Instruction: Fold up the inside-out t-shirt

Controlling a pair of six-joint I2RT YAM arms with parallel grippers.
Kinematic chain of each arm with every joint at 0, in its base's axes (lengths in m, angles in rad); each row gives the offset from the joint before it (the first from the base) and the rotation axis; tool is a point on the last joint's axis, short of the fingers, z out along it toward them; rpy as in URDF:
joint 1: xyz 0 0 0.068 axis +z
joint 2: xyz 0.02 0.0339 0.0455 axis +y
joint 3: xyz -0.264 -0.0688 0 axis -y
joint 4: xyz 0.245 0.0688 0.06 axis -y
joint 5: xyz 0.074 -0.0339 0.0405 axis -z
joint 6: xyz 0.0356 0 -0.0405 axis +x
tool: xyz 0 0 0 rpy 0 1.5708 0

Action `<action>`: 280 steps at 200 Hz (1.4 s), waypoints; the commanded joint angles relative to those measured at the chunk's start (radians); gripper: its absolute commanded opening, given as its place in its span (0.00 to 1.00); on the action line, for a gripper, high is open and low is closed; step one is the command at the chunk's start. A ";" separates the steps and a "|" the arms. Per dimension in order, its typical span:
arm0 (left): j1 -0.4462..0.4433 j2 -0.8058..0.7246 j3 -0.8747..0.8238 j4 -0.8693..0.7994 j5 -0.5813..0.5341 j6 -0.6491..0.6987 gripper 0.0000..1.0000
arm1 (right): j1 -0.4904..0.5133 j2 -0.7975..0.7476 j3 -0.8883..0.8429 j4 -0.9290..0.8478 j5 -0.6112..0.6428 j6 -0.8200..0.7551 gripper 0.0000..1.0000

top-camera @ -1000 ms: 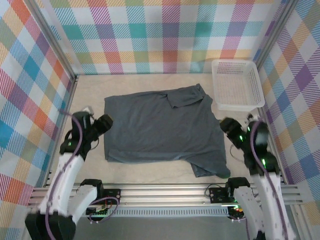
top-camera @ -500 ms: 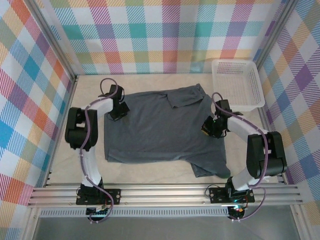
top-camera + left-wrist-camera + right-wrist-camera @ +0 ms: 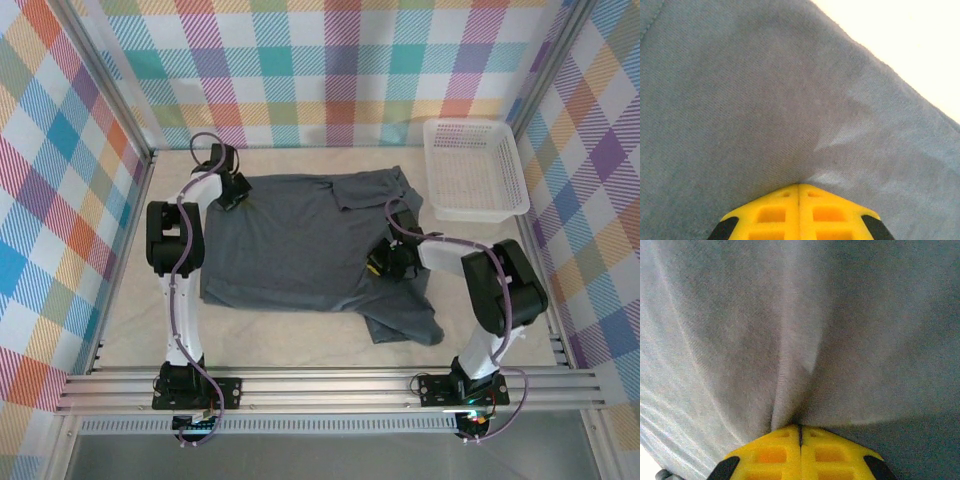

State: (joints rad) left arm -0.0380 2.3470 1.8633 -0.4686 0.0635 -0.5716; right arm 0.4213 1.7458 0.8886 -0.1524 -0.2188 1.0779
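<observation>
a pale beige table [image 3: 300, 340] sits boxed in by plaid-patterned walls [image 3: 330, 70], with a slotted metal rail [image 3: 320, 385] along its near edge. a white mesh basket [image 3: 476, 213] stands in the far right corner, just beside the cloth's far right sleeve. the dark grey t-shirt [image 3: 300, 245] lies spread over the middle of the table, 1 flap turned over at its far edge and 1 corner trailing to the near right. the left arm stretches far along the left side, the left gripper [image 3: 232, 192] down on the shirt's far left corner, its yellow fingers [image 3: 772, 215] pressed together on puckered fabric. the right arm bends in from the right, the right gripper [image 3: 385, 262] low on the shirt's right half, pinching a raised ridge of cloth.
</observation>
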 commanded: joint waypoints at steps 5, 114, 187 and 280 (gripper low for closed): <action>0.038 0.049 0.063 -0.002 0.058 0.033 0.03 | 0.031 0.029 0.014 -0.023 0.006 0.062 0.05; 0.033 -0.754 -0.545 0.021 0.056 0.067 0.32 | -0.103 -0.591 -0.206 -0.472 0.257 -0.445 0.50; 0.032 -1.063 -0.919 -0.133 -0.071 0.081 0.44 | -0.103 -0.361 -0.190 -0.362 0.265 -0.479 0.56; 0.033 -1.136 -0.993 -0.170 -0.156 0.036 0.46 | -0.113 -0.348 -0.193 -0.346 0.286 -0.490 0.42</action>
State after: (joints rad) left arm 0.0006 1.2087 0.8673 -0.6014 -0.0513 -0.5053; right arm 0.3134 1.3739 0.6807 -0.4980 0.0685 0.5789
